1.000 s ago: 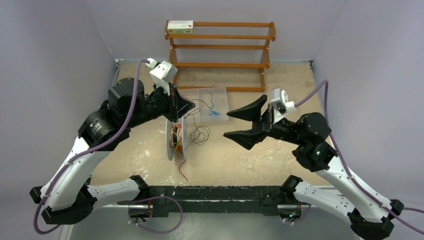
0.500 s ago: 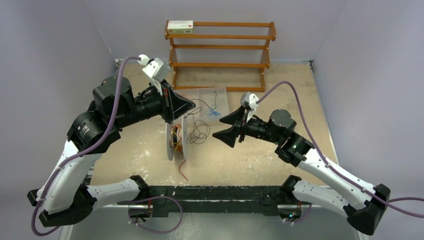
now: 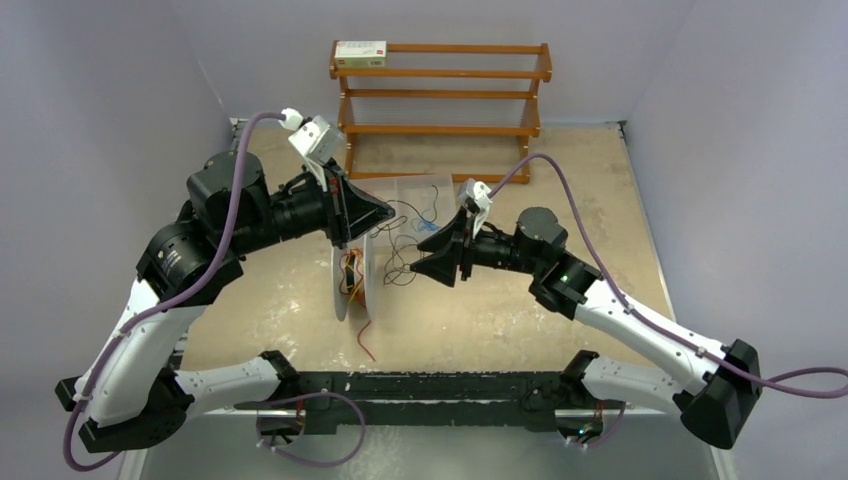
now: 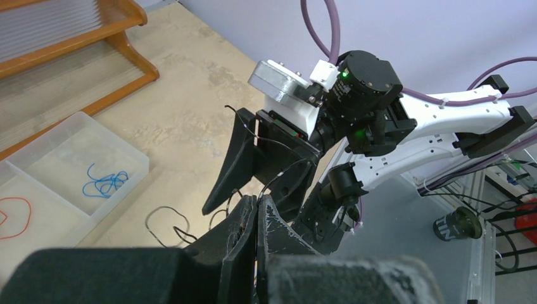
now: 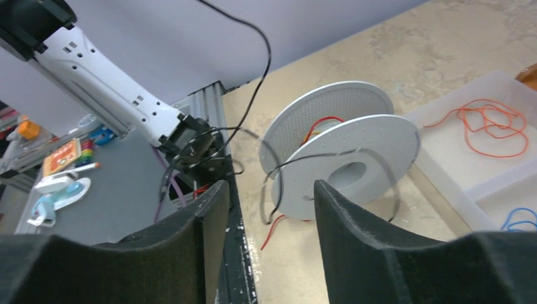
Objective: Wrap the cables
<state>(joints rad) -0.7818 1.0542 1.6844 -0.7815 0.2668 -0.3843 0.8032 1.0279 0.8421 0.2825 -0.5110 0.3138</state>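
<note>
The left tool [image 4: 258, 206] has its fingers pressed together on a thin black cable [image 5: 268, 57]. From the tips the cable drops in loose loops toward the bench [image 3: 560, 180], just off the tool's right side.

Directly below this tool a grey-white spool [image 3: 354, 285] stands on its edge on the bench, and the tool hangs over its upper rim. They do not touch. A red cable [image 5: 316, 123] lies around the core between the two discs, with a tail trailing onto the bench on the near side, toward the arm bases.

The right tool [image 3: 418, 262] faces the spool from the far side of the loops, and its fingers stand apart. In its own camera a blurred loop of the black cable hangs in the gap between the fingers, in front of the spool. Nothing is clamped, and the blur hides whether the cable brushes a finger.

Just behind the right tool, away from the arm bases, sits a clear tray [image 5: 506, 85] with compartments. An orange cable [image 5: 487, 126] lies coiled in one compartment and a blue cable [image 5: 519, 221] in the next.

Farther back a wooden rack [image 3: 440, 100] stands against the wall. A small box [image 3: 360, 53] rests at the left end of its top shelf.
</note>
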